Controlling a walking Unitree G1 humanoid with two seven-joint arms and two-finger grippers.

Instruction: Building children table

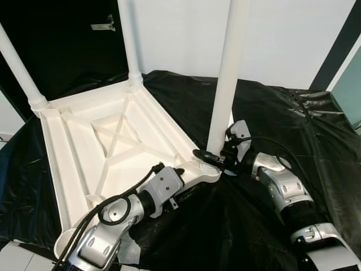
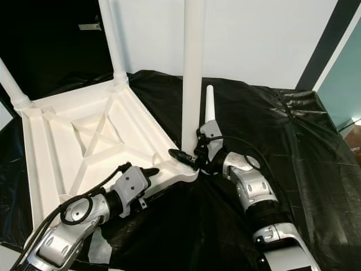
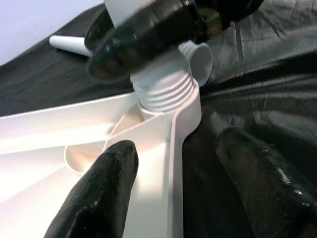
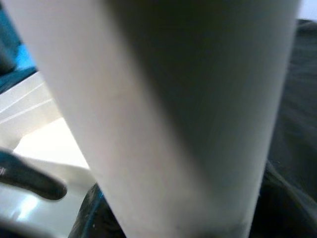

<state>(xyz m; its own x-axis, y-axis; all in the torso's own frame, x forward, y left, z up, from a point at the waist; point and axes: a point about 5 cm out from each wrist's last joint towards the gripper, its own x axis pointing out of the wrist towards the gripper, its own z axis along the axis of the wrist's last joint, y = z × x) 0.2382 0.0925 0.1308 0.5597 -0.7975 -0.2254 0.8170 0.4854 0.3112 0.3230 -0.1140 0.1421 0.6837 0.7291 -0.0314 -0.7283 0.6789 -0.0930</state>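
A white children's table (image 1: 73,164) lies upside down on a black sheet. At its near right corner a white leg (image 1: 225,84) stands upright in the ribbed socket (image 3: 166,94). My right gripper (image 1: 217,157) is shut on that leg just above the socket; the leg (image 4: 163,114) is close up in the right wrist view. My left gripper (image 1: 172,169) sits low at the table's near edge. It is open, its fingers (image 3: 106,183) straddling the rim below that corner without touching it.
Two more legs (image 1: 128,39) (image 1: 20,68) stand upright in the far corners. A loose white leg (image 2: 210,104) lies on the black sheet (image 1: 271,113) behind the right gripper. A white wall is behind, a dark doorway at the back left.
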